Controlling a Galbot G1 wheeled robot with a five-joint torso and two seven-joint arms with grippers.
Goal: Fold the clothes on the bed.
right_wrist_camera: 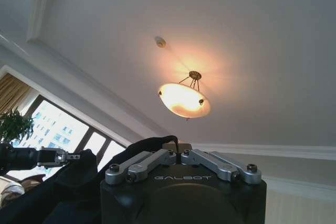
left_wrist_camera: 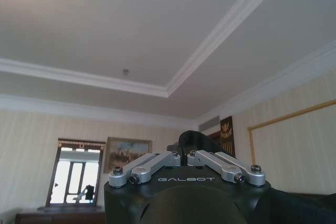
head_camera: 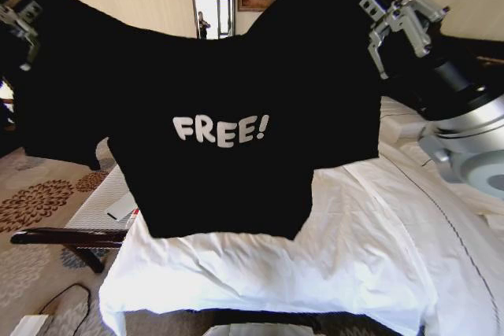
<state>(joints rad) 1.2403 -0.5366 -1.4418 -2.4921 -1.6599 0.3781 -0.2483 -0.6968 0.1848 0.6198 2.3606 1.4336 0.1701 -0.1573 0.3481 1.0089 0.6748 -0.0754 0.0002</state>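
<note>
Both arms are raised and hold the T-shirt [head_camera: 220, 100] stretched in the air above the bed [head_camera: 378, 241]. The shirt hangs with the white "FREE!" lettering toward the head camera, and its lower hem is just above the white duvet [head_camera: 260, 265].

The left gripper [head_camera: 24, 25] is at the upper left in the head view, at one shoulder of the shirt. In the left wrist view its fingers [left_wrist_camera: 181, 157] are closed together on a small fold of black cloth. The right gripper [head_camera: 394, 25] is at the upper right, at the other shoulder. In the right wrist view its fingers [right_wrist_camera: 178, 156] are also closed on black cloth, and the shirt runs from there toward the left gripper [right_wrist_camera: 52, 157] farther off.

I judge that the step in hand is spreading the shirt out before folding; no fold is made yet. The next move calls for lowering both arms evenly, so that the shirt lands flat on the duvet without wrinkles and without one side slipping from the grip.
</note>
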